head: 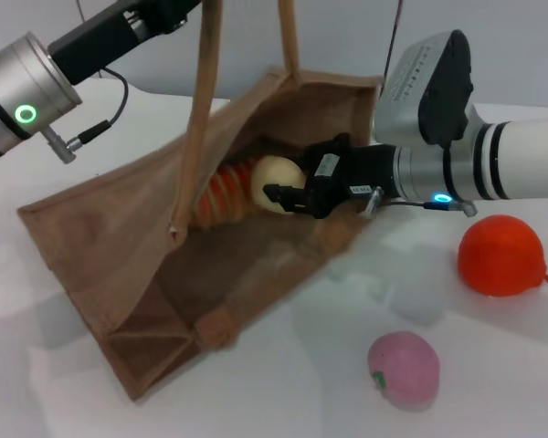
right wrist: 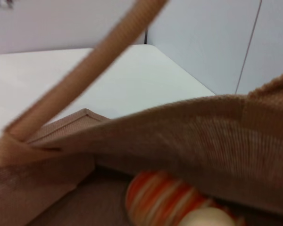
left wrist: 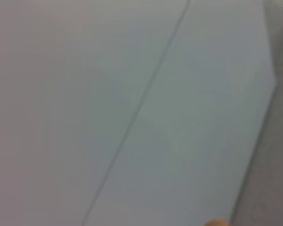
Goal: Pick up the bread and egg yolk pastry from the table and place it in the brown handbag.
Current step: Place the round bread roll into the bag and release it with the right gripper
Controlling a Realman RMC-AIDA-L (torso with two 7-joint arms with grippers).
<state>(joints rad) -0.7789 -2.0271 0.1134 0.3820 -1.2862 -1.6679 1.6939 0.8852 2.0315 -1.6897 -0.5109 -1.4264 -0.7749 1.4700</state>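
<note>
White counter (head: 283,392), smooth and faintly glossy, spreading across the whole head view; soft grey shadows on it; pale grey-white wall (head: 347,36) behind, at the far edge; in the right wrist view, wall panels (right wrist: 203,42) split by thin dark vertical seams; a similar dark seam slanting across a pale panel (left wrist: 85,94) in the left wrist view.
</note>
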